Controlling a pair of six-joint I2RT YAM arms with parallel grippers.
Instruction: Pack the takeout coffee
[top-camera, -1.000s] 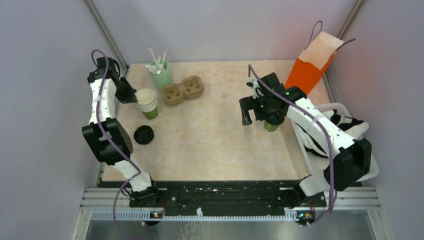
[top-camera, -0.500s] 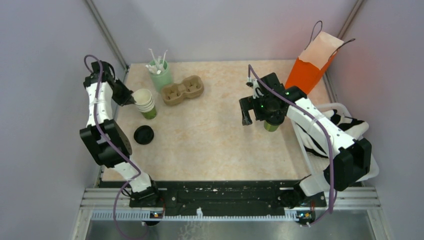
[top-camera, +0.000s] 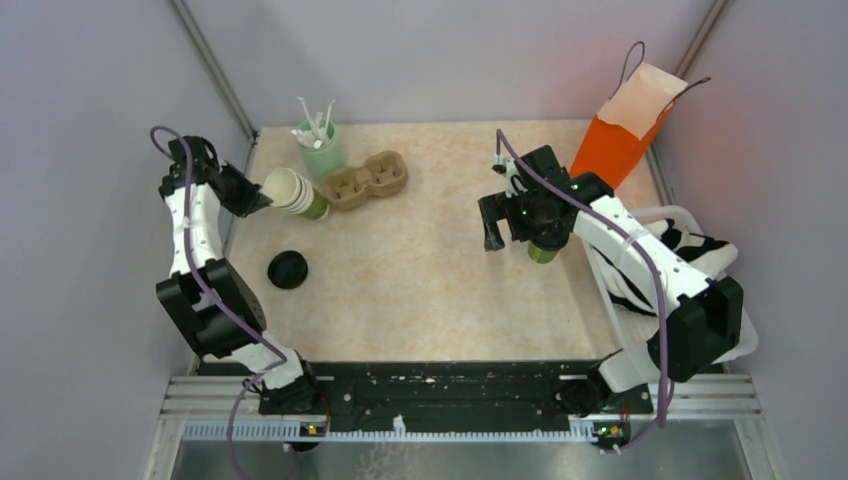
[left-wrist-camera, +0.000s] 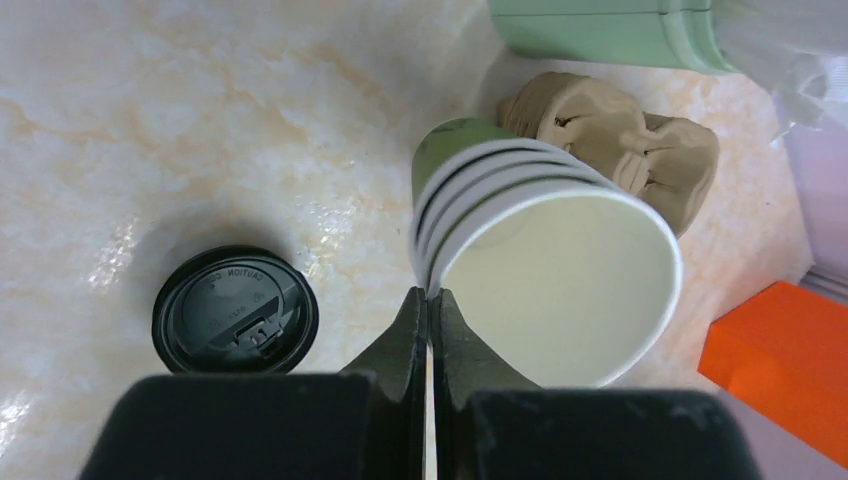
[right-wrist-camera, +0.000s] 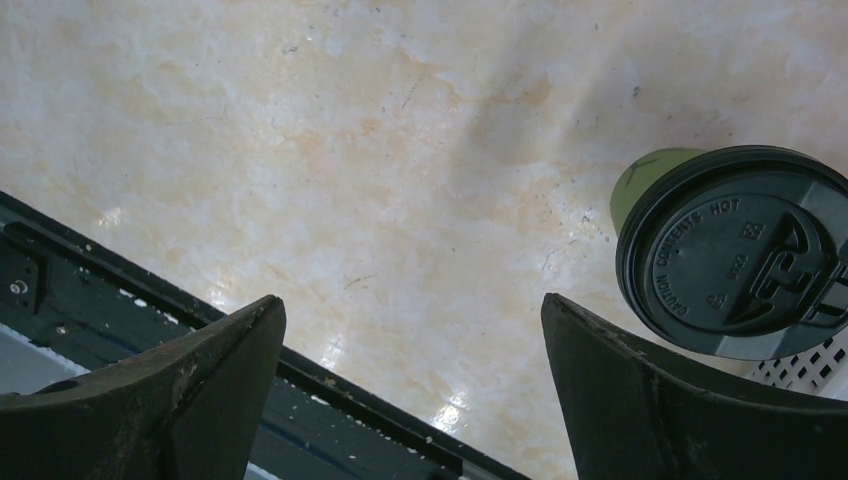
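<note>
The takeout coffee (right-wrist-camera: 745, 250), an olive-green cup under a black lid, stands at the table's right side (top-camera: 543, 252), mostly hidden beneath my right arm in the top view. My right gripper (right-wrist-camera: 410, 300) hangs open just left of it with only bare table between its fingers; the right finger (right-wrist-camera: 640, 390) is close to the cup. Over at the far left, my left gripper (left-wrist-camera: 430, 292) is shut on the rim of a lidless stack of cream-and-green cups (left-wrist-camera: 560, 260), and that stack (top-camera: 292, 192) leans toward it.
A loose black lid (top-camera: 287, 270) lies near the left edge. A brown cup carrier (top-camera: 366, 180) and a pale-green cup of white sticks (top-camera: 321, 150) stand at the back left. An orange paper bag (top-camera: 625, 130) is at back right, a white basket (top-camera: 680, 215) beside the right arm.
My left arm has turned its gripper, tipping the cup stack by its rim from upright into a tilt. The right arm and the coffee have not moved.
</note>
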